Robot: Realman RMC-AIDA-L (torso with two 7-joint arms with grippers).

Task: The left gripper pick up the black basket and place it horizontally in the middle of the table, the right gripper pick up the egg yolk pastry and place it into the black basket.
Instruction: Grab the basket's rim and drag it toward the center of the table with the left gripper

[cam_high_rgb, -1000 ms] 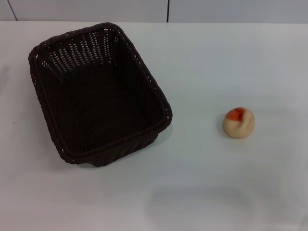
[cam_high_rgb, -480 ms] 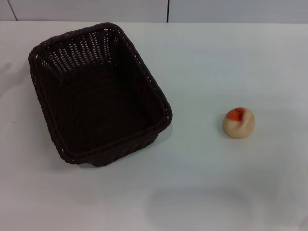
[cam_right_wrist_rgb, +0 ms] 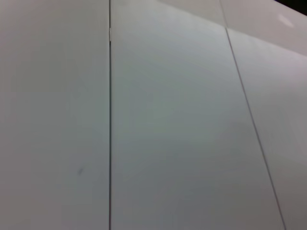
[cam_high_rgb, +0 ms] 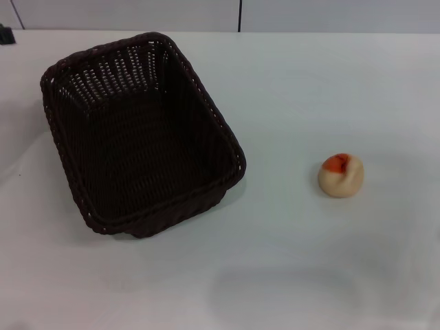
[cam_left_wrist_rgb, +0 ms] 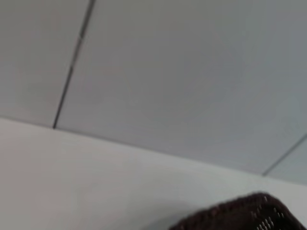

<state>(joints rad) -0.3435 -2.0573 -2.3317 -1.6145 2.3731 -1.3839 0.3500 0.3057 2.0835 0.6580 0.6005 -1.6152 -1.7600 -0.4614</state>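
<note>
Head view: the black basket (cam_high_rgb: 137,151) sits upright on the left half of the table (cam_high_rgb: 309,89), its open mouth facing up.
Basket angle: skewed, with its long sides running from the far left toward the near right rather than square to the table edge.
Basket contents: bare woven floor, with light showing through the open weave of the far wall.
Egg yolk pastry (cam_high_rgb: 340,176): rests on the right side of the table, well apart from the basket, orange-red patch turned up and slightly toward the left.
Left gripper (cam_high_rgb: 5,34): only a dark sliver shows at the far-left edge of the head view, near the back of the table and beyond the basket's far-left corner. It is clear of the basket, and whether it is spread or closed cannot be told from so little.
Left arm pose: the left wrist view looks low across the table (cam_left_wrist_rgb: 72,182) toward the grey wall (cam_left_wrist_rgb: 192,72). A corner of the basket's braided rim (cam_left_wrist_rgb: 249,213) is just entering that picture, so the wrist is held tilted about midway between straight down and level beside the basket.
Right wrist view: pale wall panels (cam_right_wrist_rgb: 168,120) split by thin dark seams fill the picture, with neither table nor pastry in it, so the camera is aimed away from the work.
Backdrop: a grey panelled wall runs along the far edge of the table.
</note>
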